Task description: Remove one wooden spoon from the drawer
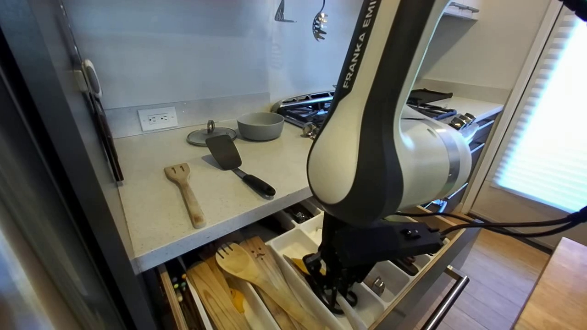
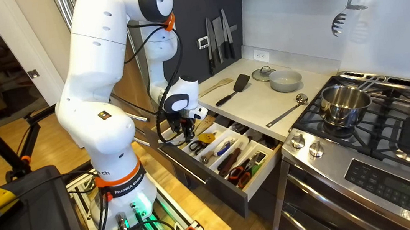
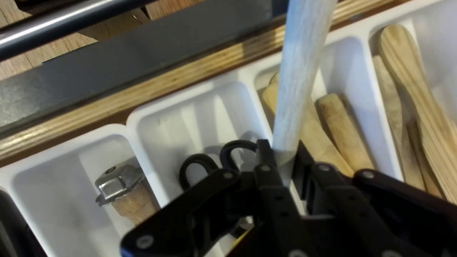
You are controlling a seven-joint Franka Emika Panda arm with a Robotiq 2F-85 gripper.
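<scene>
The drawer (image 1: 431, 286) is open below the counter; its dark front also shows in an exterior view (image 2: 213, 183). Its pale divider tray (image 3: 137, 117) holds wooden utensils, black-handled scissors (image 3: 237, 145) and other tools. My gripper (image 1: 337, 293) is low over the drawer, also in an exterior view (image 2: 188, 134). In the wrist view its fingers (image 3: 282, 153) are closed around the pale handle of a wooden spoon (image 3: 303, 67). The handle slants up past the drawer's front edge; its head is hidden. A wooden fork (image 1: 243, 266) and other wooden utensils (image 3: 332, 132) lie in compartments beside it.
The counter edge (image 1: 220, 229) overhangs the drawer's back. On the counter lie a wooden turner (image 1: 185, 192), a black spatula (image 1: 224, 153), a lid (image 1: 211, 136), a grey bowl (image 1: 260, 127) and a ladle (image 2: 285, 110). A pot (image 2: 343, 107) stands on the stove.
</scene>
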